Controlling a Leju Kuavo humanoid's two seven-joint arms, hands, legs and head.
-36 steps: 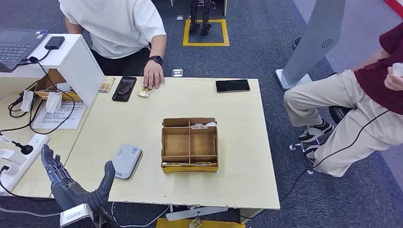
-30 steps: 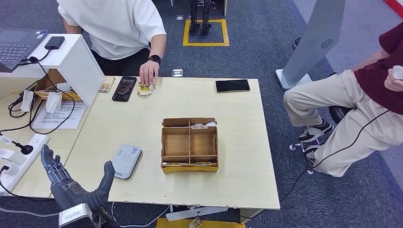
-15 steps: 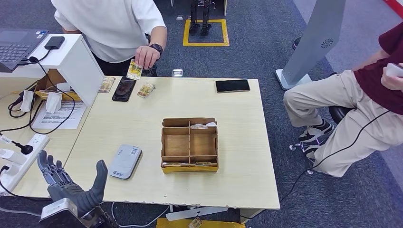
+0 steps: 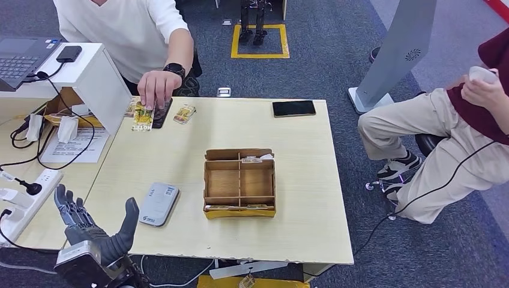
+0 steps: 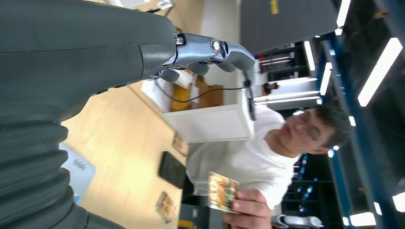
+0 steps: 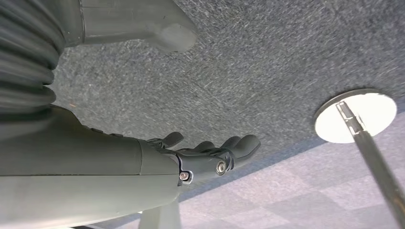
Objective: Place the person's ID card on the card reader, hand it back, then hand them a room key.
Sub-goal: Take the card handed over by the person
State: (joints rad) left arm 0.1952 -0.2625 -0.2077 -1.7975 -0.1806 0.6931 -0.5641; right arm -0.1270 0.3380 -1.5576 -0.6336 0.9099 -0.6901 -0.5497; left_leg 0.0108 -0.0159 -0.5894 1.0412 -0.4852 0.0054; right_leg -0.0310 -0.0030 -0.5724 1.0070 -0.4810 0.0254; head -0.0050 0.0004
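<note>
A person in a white shirt stands at the table's far side and holds a yellowish card [image 4: 143,116] out over the far left of the table; the same card [image 5: 220,192] shows in the left wrist view. My left hand [image 4: 96,231] is raised at the near left corner, fingers spread, holding nothing. The grey card reader [image 4: 158,204] lies on the table just right of it. My right hand [image 6: 210,155] hangs over the carpet, fingers loosely extended, empty. A brown divided box [image 4: 240,182] holding room-key cards sits mid-table.
A second card [image 4: 184,113] and a black phone [image 4: 161,113] lie near the person's hand; another phone [image 4: 293,108] lies at the far right. A white stand with a laptop [image 4: 21,57] and a power strip [image 4: 27,198] are at left. A seated person is at right.
The person picked up a card from the table's far edge and swung it out toward the left. My left hand dipped slightly, then rose with fingers spread.
</note>
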